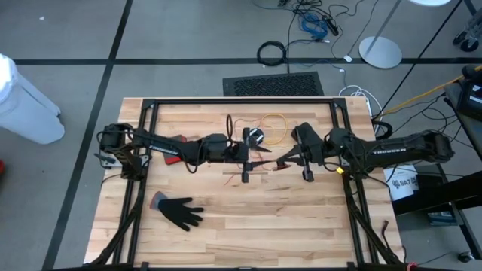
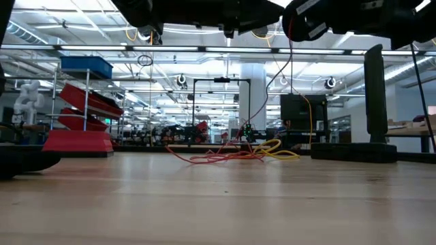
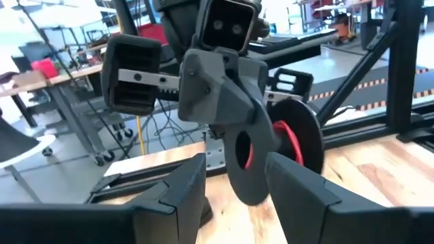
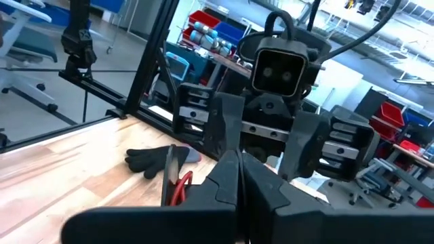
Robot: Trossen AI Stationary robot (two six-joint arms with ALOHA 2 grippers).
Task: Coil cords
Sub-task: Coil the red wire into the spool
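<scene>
Cords [image 1: 269,125]: loose on far middle of bench [image 1: 248,233], uncoiled. Left gripper [image 3: 234,169]: jaws apart, at black reel [image 3: 271,152] carrying red cord. Right gripper [image 4: 239,169]: jaws pressed together, opposite. Step was probably winding; next needed slack fed evenly

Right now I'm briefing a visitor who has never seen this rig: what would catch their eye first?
The two grippers, nose to nose over the middle of the table: the left gripper and the shut right gripper, a red cord between them. Next, the tangle of red and yellow cords toward the far edge. Then the black glove lying alone at the near left.
</scene>
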